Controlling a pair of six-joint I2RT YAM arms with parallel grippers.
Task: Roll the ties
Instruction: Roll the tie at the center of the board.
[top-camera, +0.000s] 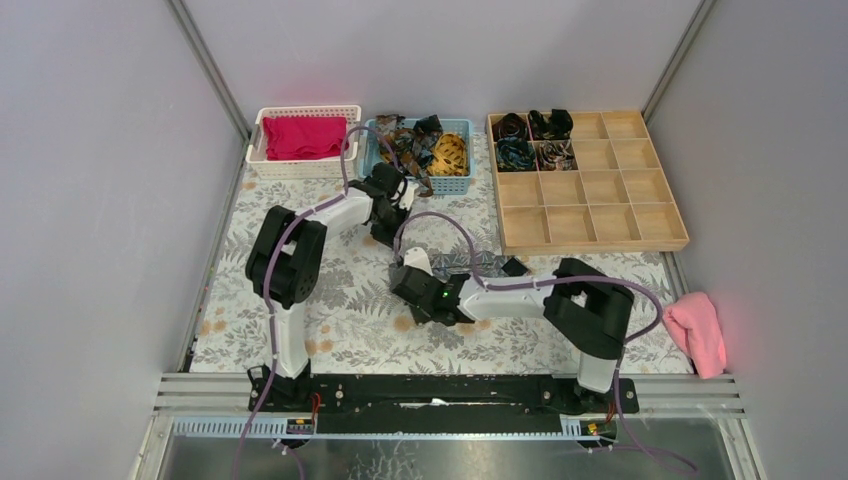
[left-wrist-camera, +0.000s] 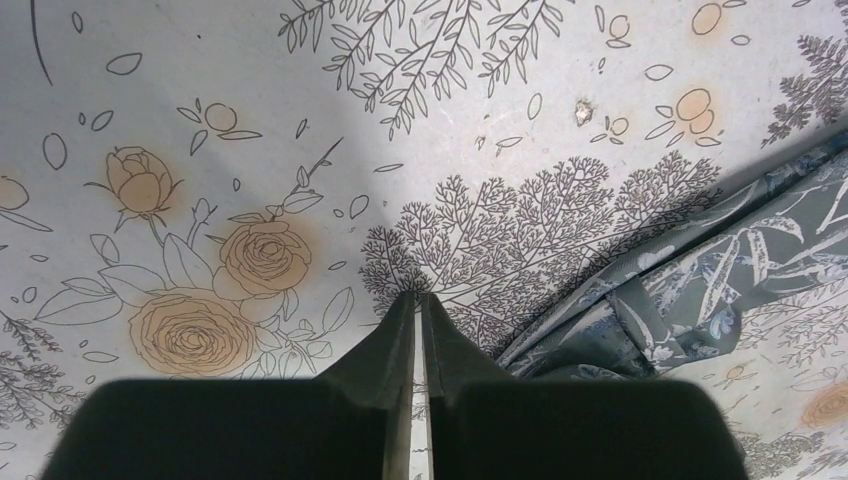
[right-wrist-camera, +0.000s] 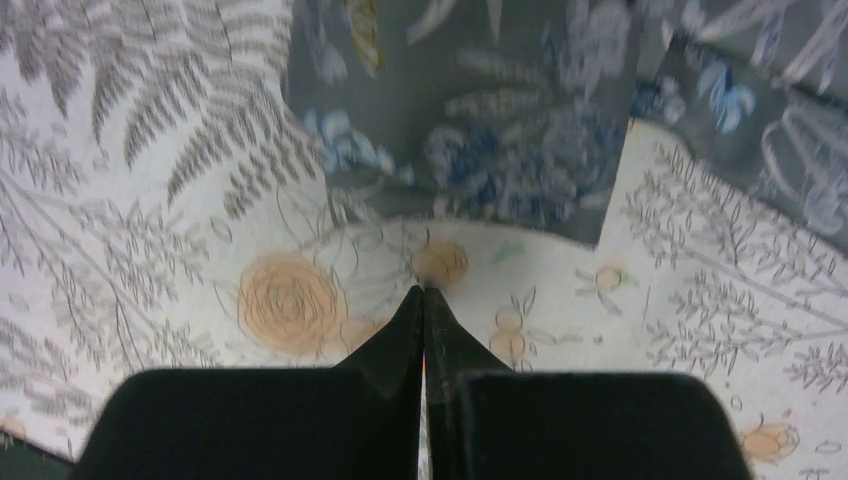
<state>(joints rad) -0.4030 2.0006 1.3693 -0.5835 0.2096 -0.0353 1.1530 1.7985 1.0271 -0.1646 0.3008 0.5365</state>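
Note:
A grey leaf-patterned tie (top-camera: 487, 262) lies loose on the flowered table cover between the two arms. It shows at the right of the left wrist view (left-wrist-camera: 700, 290) and across the top of the right wrist view (right-wrist-camera: 480, 130). My left gripper (top-camera: 388, 228) (left-wrist-camera: 420, 297) is shut and empty, just left of the tie's rumpled end. My right gripper (top-camera: 412, 272) (right-wrist-camera: 425, 290) is shut and empty over bare cover, a little short of the tie's edge. More ties are heaped in a blue basket (top-camera: 462, 184). Several rolled ties (top-camera: 515, 152) sit in the wooden tray's back-left compartments.
The wooden compartment tray (top-camera: 610, 222) stands at the back right. A white basket (top-camera: 262, 160) holding a magenta cloth (top-camera: 303, 136) stands at the back left. A pink cloth (top-camera: 697, 330) lies at the table's right edge. Grey walls enclose the table.

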